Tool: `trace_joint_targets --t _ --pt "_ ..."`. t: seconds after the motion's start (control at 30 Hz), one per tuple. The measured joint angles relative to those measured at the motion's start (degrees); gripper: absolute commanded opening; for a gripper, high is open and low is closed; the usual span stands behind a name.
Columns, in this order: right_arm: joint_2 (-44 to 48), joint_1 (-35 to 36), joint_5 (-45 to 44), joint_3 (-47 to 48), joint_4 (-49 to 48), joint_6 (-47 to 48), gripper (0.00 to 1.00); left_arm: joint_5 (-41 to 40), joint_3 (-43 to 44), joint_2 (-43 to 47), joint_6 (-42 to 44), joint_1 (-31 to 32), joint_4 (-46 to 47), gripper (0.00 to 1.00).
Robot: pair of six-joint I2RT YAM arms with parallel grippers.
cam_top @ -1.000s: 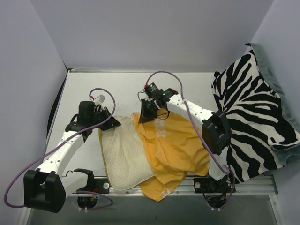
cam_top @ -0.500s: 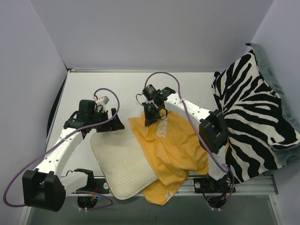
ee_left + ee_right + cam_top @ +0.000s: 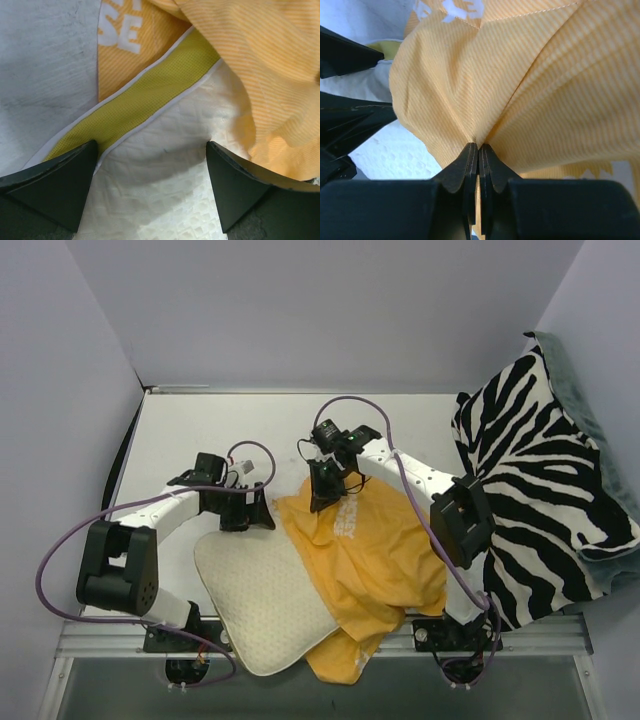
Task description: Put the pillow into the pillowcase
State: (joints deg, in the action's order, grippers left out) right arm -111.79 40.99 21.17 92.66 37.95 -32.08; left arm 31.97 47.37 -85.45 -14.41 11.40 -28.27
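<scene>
Pillow: lay partly under the pillowcase
Left hand: wide open, held nothing
Right hand: pinched the pillowcase

Both arms are the same build from what we see. Left arm and right arm: white tubular links, chunky black joint housings. A purple cable runs in loose loops along each. Left pincer: matte black wedge fingers. Right pincer: same black, flat inner faces, slim tapered tips. We make out no markings or screws.
</scene>
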Motion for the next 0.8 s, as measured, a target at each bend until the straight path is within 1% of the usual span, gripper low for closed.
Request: trace_joint_targets --t 0.13,0.3,0.43,0.53,0.67,0.73,0.8 --pt "1.1 -0.1 0.7 0.0 0.0 -0.3 0.00 -3.2 -0.5 1.0 0.0 0.9 -0.2 0.97" --pt "1.4 -0.1 1.4 -0.2 -0.1 -0.8 0.00 -7.5 0.4 7.2 1.7 0.4 -1.8 0.97" --pt "1.5 -0.1 1.7 -0.9 -0.2 -0.9 0.00 -7.9 4.4 6.1 3.3 -0.1 -3.0 0.98" --pt "1.8 -0.1 1.8 -1.3 -0.2 -0.9 0.00 -5.1 5.9 0.8 3.8 -0.3 -3.2 0.98" --pt "2.8 -0.6 2.0 -1.3 -0.2 -1.1 0.00 0.5 5.9 -9.2 3.6 0.3 -4.7 0.97" --pt "3.7 -1.0 2.4 -1.3 -0.2 -1.3 0.00 4.8 6.0 -11.1 3.0 0.2 -5.3 0.97" --pt "4.7 -1.3 2.7 -1.1 0.0 -1.6 0.00 7.3 5.8 -11.2 2.7 0.5 -5.5 0.97"
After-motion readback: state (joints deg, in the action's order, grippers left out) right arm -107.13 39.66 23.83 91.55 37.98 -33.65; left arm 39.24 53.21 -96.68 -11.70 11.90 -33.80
